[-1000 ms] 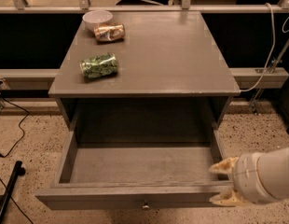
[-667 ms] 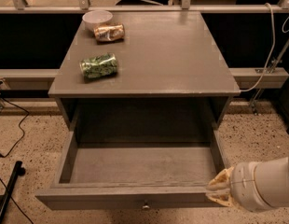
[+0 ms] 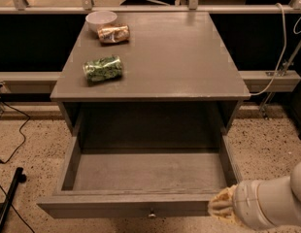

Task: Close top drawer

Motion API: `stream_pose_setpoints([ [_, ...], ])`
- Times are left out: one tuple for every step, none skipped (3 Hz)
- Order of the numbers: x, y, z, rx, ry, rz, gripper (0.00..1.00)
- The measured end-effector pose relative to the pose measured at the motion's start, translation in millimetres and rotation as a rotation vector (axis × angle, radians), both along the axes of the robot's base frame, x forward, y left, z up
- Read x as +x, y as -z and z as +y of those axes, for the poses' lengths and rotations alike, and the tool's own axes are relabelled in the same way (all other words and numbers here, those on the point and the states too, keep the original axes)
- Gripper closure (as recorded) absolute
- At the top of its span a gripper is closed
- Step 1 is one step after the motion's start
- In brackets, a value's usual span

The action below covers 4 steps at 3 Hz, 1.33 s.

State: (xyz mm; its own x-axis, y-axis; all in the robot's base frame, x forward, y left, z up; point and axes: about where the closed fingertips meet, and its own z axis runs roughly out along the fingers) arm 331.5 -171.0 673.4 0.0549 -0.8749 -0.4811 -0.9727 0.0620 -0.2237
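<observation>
Speckled floor (image 3: pixel 39 144); top drawer (image 3: pixel 141 171) pulled out; gripper (image 3: pixel 219 208) at front panel's right end, grip unclear.

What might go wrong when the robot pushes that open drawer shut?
The pincer sits at the right end of the top drawer, away from the knob in the middle, so a push there might twist the drawer and jam it. A hard slam might also shake the cabinet, and the green can near its edge might slide off.
</observation>
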Motion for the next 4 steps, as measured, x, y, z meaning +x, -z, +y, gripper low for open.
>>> stream_pose_setpoints([
  [-10,5,1,0.007,-0.006,0.013,1.00],
  [-14,17,3,-0.020,-0.009,0.025,1.00],
  [-10,29,8,-0.058,-0.009,0.017,1.00],
  [4,39,16,-0.078,0.005,-0.030,1.00],
])
